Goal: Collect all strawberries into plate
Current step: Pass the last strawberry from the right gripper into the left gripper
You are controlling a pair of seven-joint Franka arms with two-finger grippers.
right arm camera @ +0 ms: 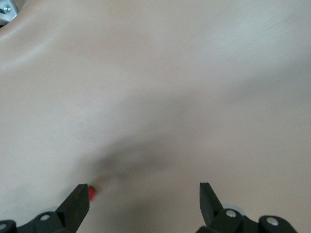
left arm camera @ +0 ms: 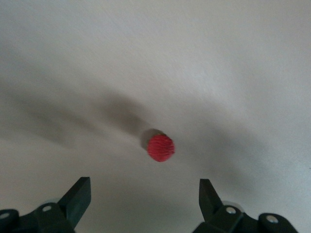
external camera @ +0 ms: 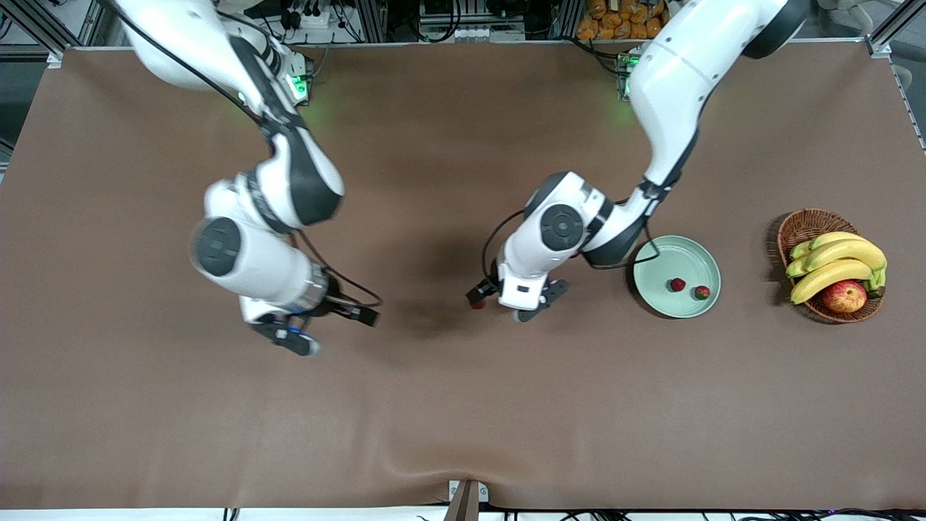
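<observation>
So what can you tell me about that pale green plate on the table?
The plate is round and shallow, pale mint green with a low raised rim and a smooth, matte look. It sits flat on the brown table, toward the left arm's end, beside a wicker basket of fruit but apart from it. Two small red strawberries lie inside, on the part nearer the front camera. A loop of the left arm's cable hangs over its edge; no gripper touches it.

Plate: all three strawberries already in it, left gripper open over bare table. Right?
Not quite. The front view shows only two strawberries in the plate. The third strawberry lies on the table, below the open left gripper; the left wrist view shows it between the fingers.
</observation>
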